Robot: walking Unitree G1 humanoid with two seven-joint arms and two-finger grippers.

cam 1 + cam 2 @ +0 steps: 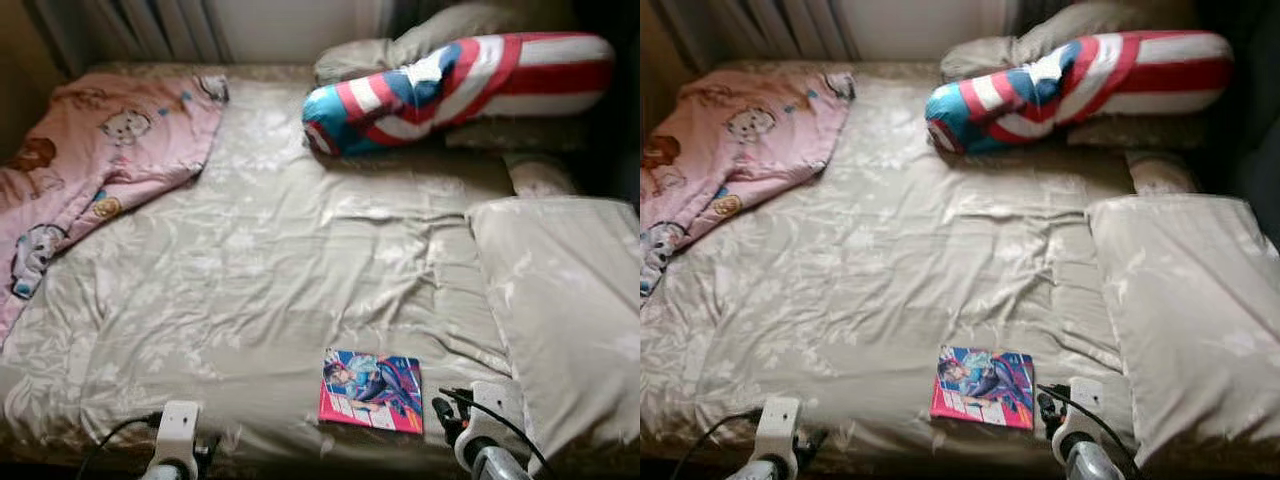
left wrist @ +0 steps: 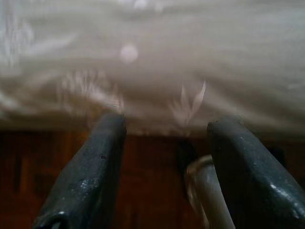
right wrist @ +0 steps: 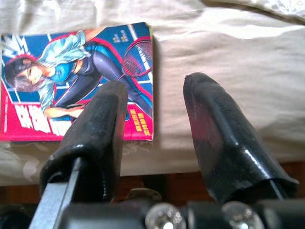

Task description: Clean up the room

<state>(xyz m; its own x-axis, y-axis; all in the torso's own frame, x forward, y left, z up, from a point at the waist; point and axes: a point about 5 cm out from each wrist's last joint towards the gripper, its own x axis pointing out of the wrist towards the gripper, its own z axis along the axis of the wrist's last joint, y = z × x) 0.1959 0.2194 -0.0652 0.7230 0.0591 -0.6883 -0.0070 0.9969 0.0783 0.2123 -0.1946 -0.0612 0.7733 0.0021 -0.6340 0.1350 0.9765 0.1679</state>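
One comic book (image 3: 78, 81) lies flat on the bed (image 1: 250, 300), just left of the right claw (image 3: 152, 102), fingers parted, empty. Left claw (image 2: 167, 129) parted too.

Soft daylight falls from the far edge of the bed (image 1: 300, 290), where the curtain (image 1: 160, 25) glows pale, and the sheet's middle is evenly lit. The near edge and the far right corner sink into deep shadow. The head views are slightly soft, with mild haze and no hard glare. The left wrist view is dim and blurred throughout. The right wrist view is brighter; the book (image 3: 78, 81) is fairly sharp, and highlights shine on the black fingers (image 3: 224, 138).
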